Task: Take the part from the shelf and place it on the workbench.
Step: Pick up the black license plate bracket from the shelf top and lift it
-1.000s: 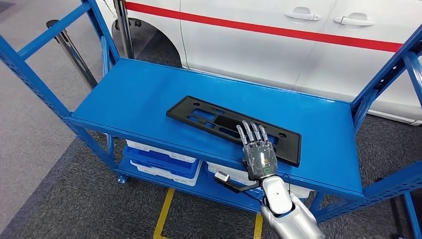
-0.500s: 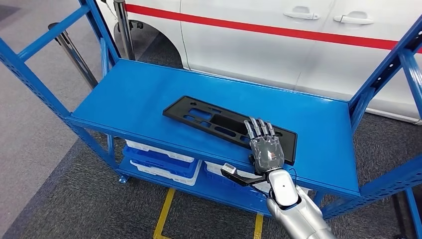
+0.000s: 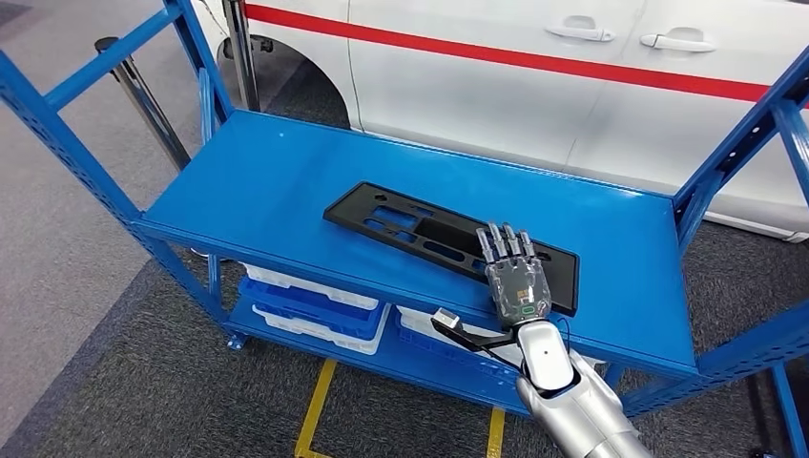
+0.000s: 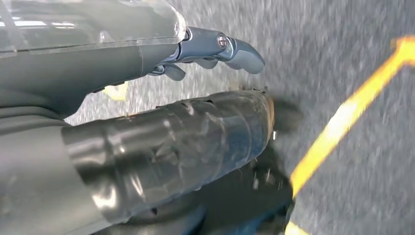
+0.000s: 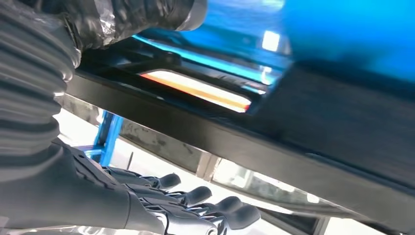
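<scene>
Black part (image 3: 448,241) tilted, near edge raised off blue shelf (image 3: 267,191), right hand (image 3: 515,281) around that edge (fingers straight, no grip)

The long black slotted part (image 3: 434,239) lies tilted and slantwise on my blue shelf (image 3: 267,181), near its front edge.

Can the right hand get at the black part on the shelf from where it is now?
Probably yes: the right hand already is around the near edge of the black part on the blue shelf, nothing between them.
</scene>
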Motion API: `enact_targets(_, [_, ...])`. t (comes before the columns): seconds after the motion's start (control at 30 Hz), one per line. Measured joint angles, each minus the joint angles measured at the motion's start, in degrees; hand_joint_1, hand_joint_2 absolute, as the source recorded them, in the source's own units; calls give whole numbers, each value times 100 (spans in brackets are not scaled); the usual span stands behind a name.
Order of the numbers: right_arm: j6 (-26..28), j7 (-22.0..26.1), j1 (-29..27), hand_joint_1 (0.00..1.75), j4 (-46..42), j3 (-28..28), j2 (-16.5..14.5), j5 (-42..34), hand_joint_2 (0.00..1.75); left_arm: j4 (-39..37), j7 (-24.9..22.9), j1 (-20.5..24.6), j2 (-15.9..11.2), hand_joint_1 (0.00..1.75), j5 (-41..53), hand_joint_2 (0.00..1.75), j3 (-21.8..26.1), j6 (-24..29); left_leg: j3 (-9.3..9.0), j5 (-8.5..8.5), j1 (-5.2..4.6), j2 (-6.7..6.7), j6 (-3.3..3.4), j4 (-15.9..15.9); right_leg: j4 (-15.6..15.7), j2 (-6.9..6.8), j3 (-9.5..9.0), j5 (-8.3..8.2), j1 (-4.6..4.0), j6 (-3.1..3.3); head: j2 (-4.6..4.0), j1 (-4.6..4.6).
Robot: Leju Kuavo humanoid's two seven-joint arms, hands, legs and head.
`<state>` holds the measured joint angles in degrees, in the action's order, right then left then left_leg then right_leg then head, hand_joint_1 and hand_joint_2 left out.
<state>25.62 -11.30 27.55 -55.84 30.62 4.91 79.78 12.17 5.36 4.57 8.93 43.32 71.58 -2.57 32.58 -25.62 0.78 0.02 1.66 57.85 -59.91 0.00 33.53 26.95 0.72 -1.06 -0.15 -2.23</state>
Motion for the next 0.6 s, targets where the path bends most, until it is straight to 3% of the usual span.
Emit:
enact_targets(0.03, [-55,11,28,0,28,0,5,-34,175,0,11,4,1,0,1,0,0,-5,-1,22,9,8,39,-24,-205,1,91,136,6,-20,0,0])
enact_targets(0.1, [-199,32,86,0,112,0,14,-122,175,-1,27,11,1,0,0,0,1,-10,18,38,4,18,80,-31,-907,0,418,514,10,-42,0,-2])
enact_targets(0.13, [-274,40,119,0,164,0,14,-174,175,-1,32,11,1,0,-4,0,5,-11,26,39,-1,20,86,-28,-1247,0,580,643,9,-51,0,-1])
enact_targets(0.17, [-344,47,161,0,221,0,14,-227,175,-1,35,9,0,0,-10,0,11,-11,28,39,-5,22,87,-27,-1440,0,672,671,10,-55,0,-1])
enact_targets(0.2, [-399,55,215,0,279,0,14,-282,175,-1,37,8,-1,0,-21,0,19,-11,24,38,-7,23,86,-24,-1413,0,656,586,10,-51,0,-1])
enact_targets(0.23, [-453,69,277,0,340,0,14,-333,175,0,39,8,-1,0,-33,0,28,-11,17,37,-7,24,83,-20,-1160,-1,528,411,10,-38,0,-1])
enact_targets(0.3, [-542,98,404,0,444,1,14,-407,175,0,43,13,-1,0,-55,0,44,-11,10,26,-20,20,61,3,-367,-2,127,64,-5,13,0,-1])
enact_targets(0.37, [-596,118,497,0,519,3,11,-444,175,0,47,19,-2,0,-62,0,60,-10,15,16,-38,9,2,19,81,-3,-80,-49,-33,63,0,1])
enact_targets(0.5, [-613,127,579,0,603,9,1,-461,175,0,48,23,-7,0,-63,0,90,-9,37,-45,-32,2,-136,77,182,-8,-103,-101,-16,182,0,5])
enact_targets(0.53, [-618,130,593,0,621,13,-6,-461,175,0,48,24,-8,0,-63,0,97,-8,112,-166,-27,2,-162,247,209,-15,-111,-124,2,214,0,10])
enact_targets(0.6, [-637,132,613,0,661,23,-19,-462,175,0,48,21,-10,0,-64,0,119,-4,412,-540,-11,2,-204,917,224,-29,-106,-141,7,243,0,19])
